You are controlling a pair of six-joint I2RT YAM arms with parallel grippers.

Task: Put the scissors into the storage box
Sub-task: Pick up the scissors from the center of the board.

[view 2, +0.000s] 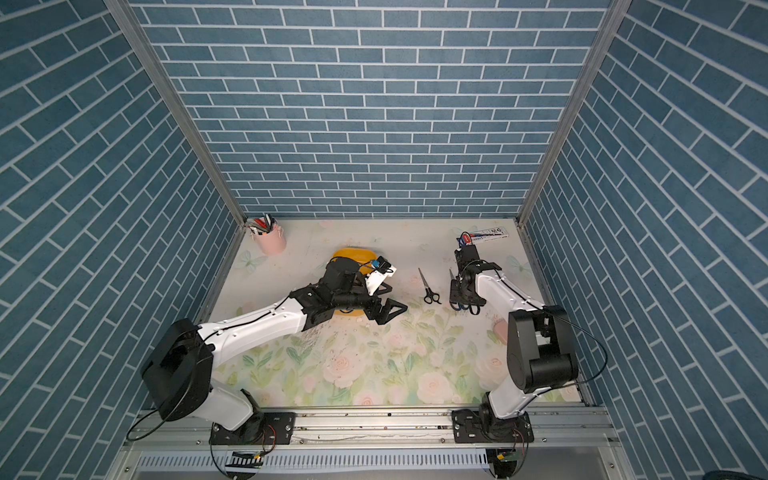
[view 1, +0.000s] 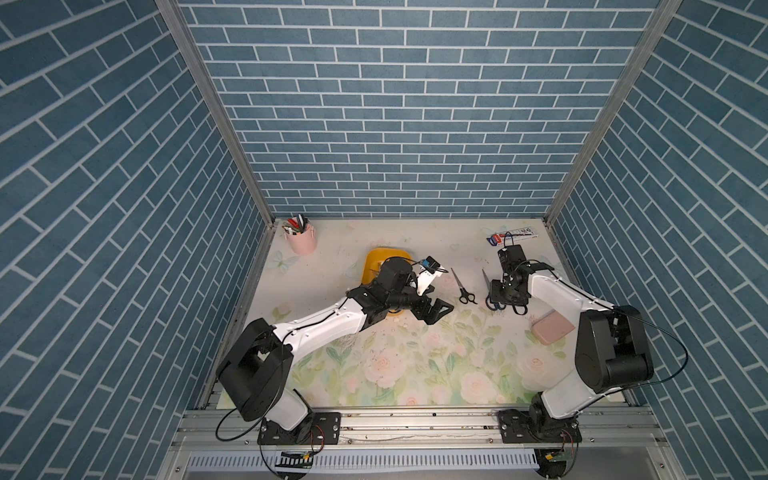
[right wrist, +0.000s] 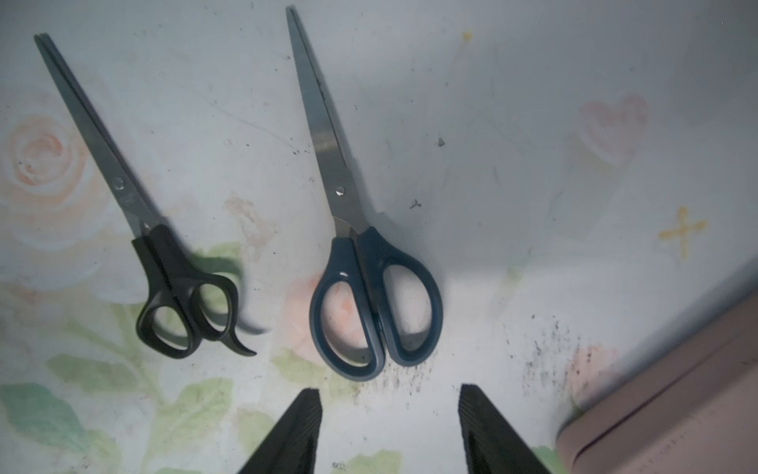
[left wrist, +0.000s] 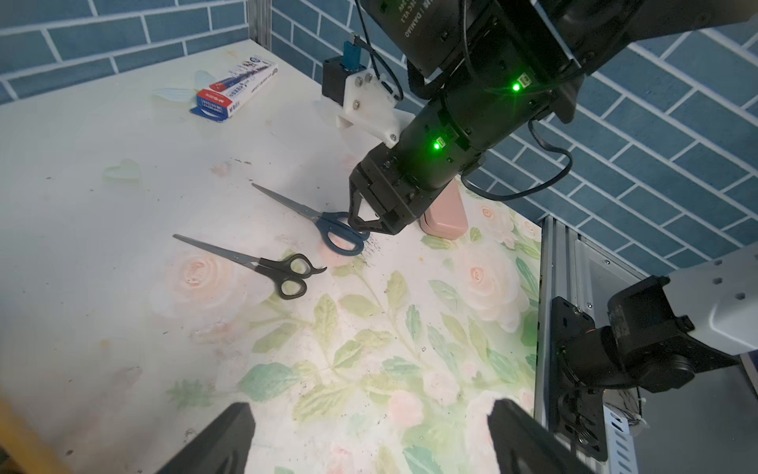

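Two pairs of scissors lie side by side on the floral table. The black-handled scissors (view 1: 463, 289) (left wrist: 283, 271) (right wrist: 164, 262) lie alone between the two arms. My right gripper (view 1: 505, 306) (right wrist: 389, 394) hangs just above the loops of the blue-handled scissors (right wrist: 361, 287) (left wrist: 332, 234), open, with nothing between its fingers. My left gripper (view 1: 434, 311) (left wrist: 371, 431) stands open and empty beside the yellow storage box (view 1: 380, 259) (view 2: 353, 253). My left arm covers most of the box, so its inside is hidden.
A pink pen cup (view 1: 302, 241) stands at the back left. A white-and-blue carton (view 1: 513, 237) (left wrist: 234, 90) lies at the back right. A pink case (view 1: 552, 328) (right wrist: 676, 390) sits close to my right gripper, near the right wall.
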